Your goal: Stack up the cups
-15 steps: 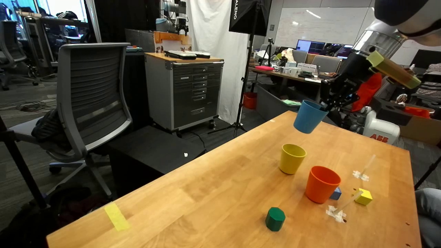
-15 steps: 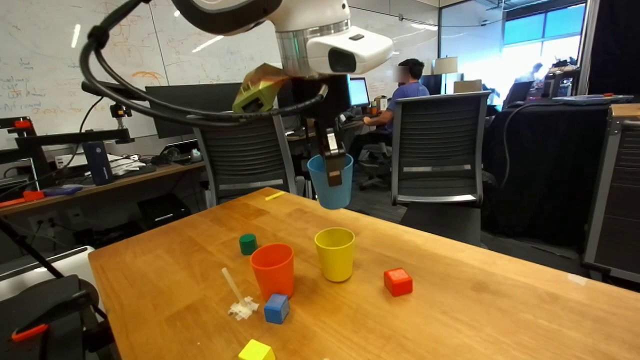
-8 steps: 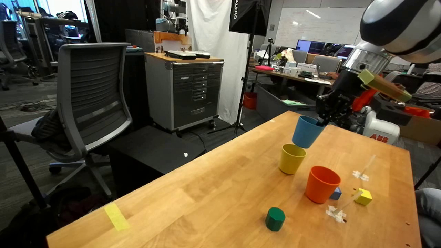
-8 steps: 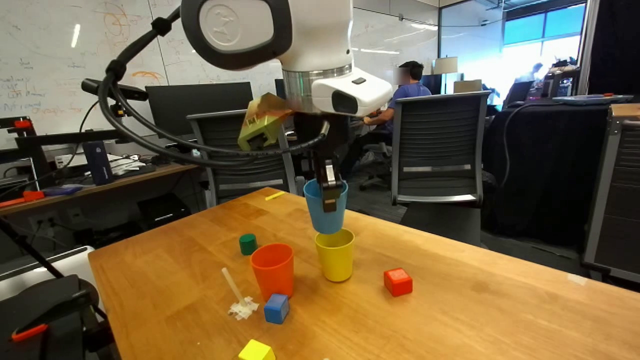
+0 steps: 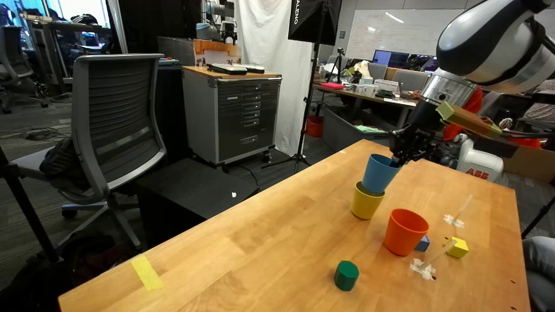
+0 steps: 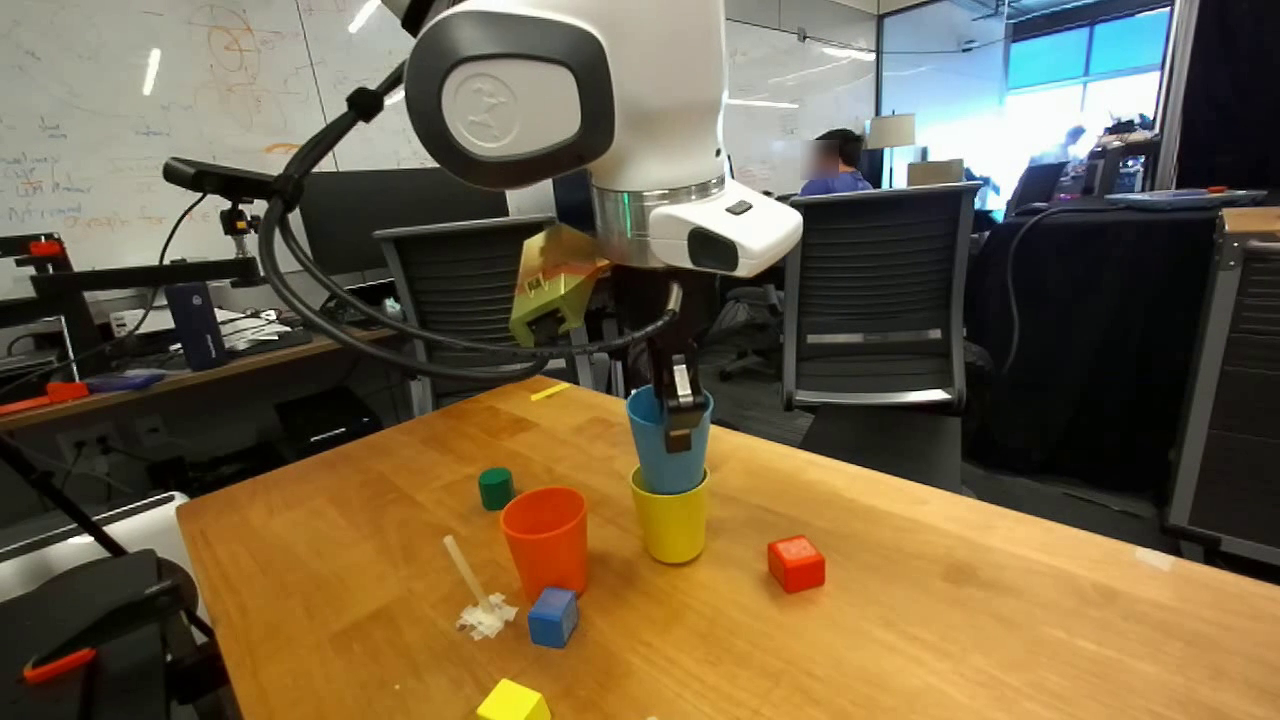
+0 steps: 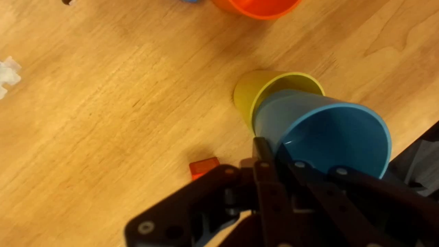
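Note:
The blue cup (image 5: 379, 175) is tilted, with its lower end inside the mouth of the yellow cup (image 5: 365, 206). Both show in the other views as well, the blue cup (image 6: 660, 458) above the yellow cup (image 6: 672, 527). My gripper (image 6: 680, 430) is shut on the blue cup's wall. In the wrist view one finger of the gripper (image 7: 273, 149) is outside the blue cup (image 7: 298, 108) and one inside it. The yellow cup (image 7: 248, 92) stands upright on the table. The orange-red cup (image 5: 403, 234) stands upright and apart; it also shows in the wrist view (image 7: 262, 7), cut by the top edge.
A green block (image 5: 346, 276) stands near the orange-red cup. A blue block (image 6: 553, 617) lies close by that cup, and a yellow block (image 6: 514, 702) lies farther off. A red block (image 6: 797, 563) lies beside the yellow cup. Taped-down sticks (image 5: 464, 207) rise from the table (image 5: 260, 242).
My gripper has moved down with the blue cup, from above the yellow cup to inside its mouth. The yellow and orange-red cups have not moved.

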